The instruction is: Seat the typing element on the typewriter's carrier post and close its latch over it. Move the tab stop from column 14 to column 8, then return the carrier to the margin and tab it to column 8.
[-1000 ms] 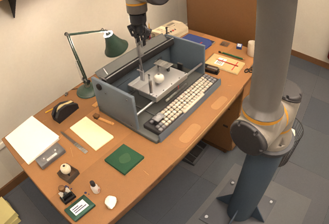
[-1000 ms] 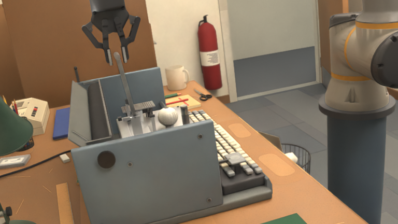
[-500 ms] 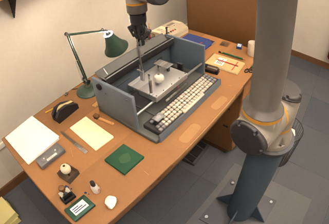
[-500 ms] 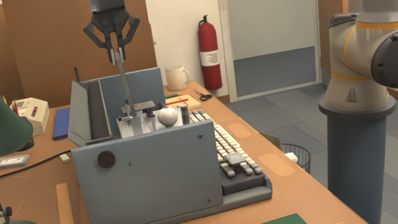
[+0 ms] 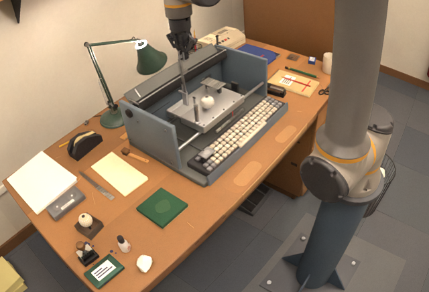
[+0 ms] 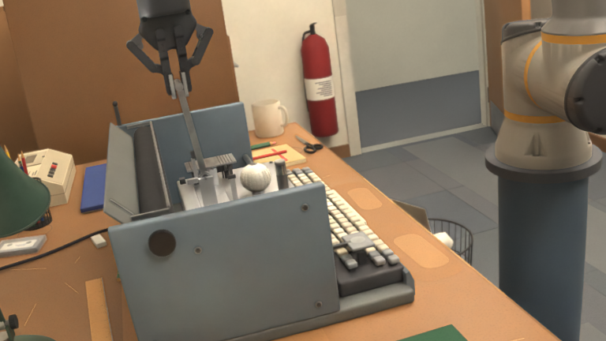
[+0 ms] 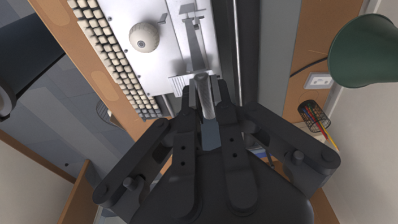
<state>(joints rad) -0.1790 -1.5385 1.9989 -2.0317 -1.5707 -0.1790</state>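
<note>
A long grey latch lever (image 5: 182, 77) (image 6: 190, 127) rises nearly upright from the rear of the typewriter's carrier (image 5: 205, 109), and its knurled top end (image 7: 203, 98) sits between the fingers of my gripper (image 5: 181, 53) (image 6: 177, 87) (image 7: 203, 92), which is closed on it above the machine. The white ball-shaped typing element (image 5: 207, 101) (image 6: 255, 177) (image 7: 144, 37) sits on the carrier's post, right of the lever's foot. The carrier stands about mid-way along its rail inside the blue-grey typewriter housing (image 6: 223, 248). The tab stops are not distinguishable.
The robot's own column (image 5: 343, 136) stands right of the desk. A green desk lamp (image 5: 149, 57) hangs close left of the gripper. The keyboard (image 5: 239, 133) runs along the typewriter's front. A mug (image 6: 268, 117), notepad, calculator and papers lie around the desk.
</note>
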